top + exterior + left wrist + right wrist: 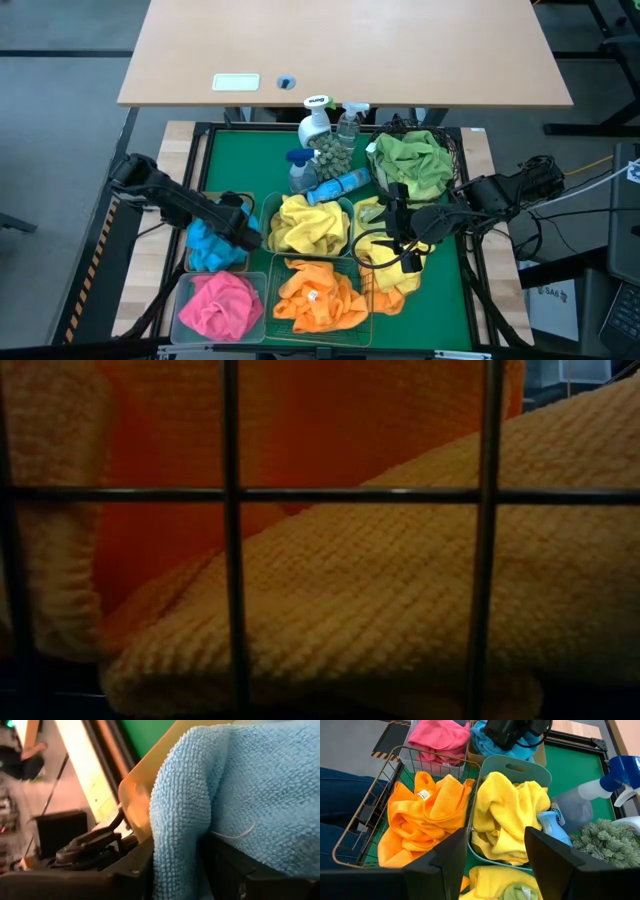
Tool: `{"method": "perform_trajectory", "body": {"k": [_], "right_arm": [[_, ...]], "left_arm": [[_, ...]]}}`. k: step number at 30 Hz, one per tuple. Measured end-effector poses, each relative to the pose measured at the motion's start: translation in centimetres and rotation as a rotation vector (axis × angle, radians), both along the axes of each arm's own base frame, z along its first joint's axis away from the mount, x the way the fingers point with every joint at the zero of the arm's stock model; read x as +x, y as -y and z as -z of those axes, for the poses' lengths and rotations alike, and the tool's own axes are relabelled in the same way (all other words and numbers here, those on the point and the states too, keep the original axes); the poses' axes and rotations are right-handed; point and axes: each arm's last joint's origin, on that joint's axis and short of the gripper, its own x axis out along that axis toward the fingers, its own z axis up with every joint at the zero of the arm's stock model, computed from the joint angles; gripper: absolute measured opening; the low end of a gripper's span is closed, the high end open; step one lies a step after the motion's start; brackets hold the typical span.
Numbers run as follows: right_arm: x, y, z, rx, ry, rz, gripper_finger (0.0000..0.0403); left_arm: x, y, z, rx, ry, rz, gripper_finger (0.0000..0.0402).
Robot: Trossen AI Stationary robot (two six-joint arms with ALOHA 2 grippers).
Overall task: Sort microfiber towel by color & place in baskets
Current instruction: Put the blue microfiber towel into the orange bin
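Observation:
A blue towel [212, 243] lies heaped in the tan tray [137, 795] at the left. My left gripper [245, 232] is low over it, open, with a fold of the towel between its fingers. My right gripper [495, 865] hangs open over the mat just right of the teal tub [516, 769] of yellow towels [308, 226], touching nothing. A loose yellow towel [385, 258] lies on the mat below it. Orange towels [320, 295] fill the wire basket [365, 810]. A pink towel [220, 303] is in the clear bin. Green towels [410, 160] are in the black mesh basket. My left gripper has a fold of the blue towel [177, 835] standing between its parted fingers, and the cloth drapes over one finger [250, 875]. The fingers slant down into the heap from the table's left side. The towel rests in the tan tray, slack.
Spray bottles [318, 120] and a blue bottle [340, 185] lying on its side crowd the far middle of the green mat. A person's legs [340, 810] show beyond the near edge. The low view sees only orange towel [380, 610] behind basket wire.

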Motion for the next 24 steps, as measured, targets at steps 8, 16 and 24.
{"method": "perform_trajectory", "body": {"k": [8, 16, 24], "right_arm": [[0.0, 0.0, 0.0, -0.001, -0.002, 0.0, 0.0198], [-0.3, 0.1, 0.3, -0.018, -0.037, 0.0, 0.0198], [-0.6, 0.2, 0.6, -0.032, -0.081, -0.004, 0.0198]], "left_arm": [[2.2, 0.7, -2.8, -0.083, 0.079, 0.158, 0.014], [2.3, 0.8, -4.3, -0.138, 0.124, 0.202, 0.014], [0.3, 0.3, -6.8, -0.197, 0.269, 0.127, 0.014]]}}
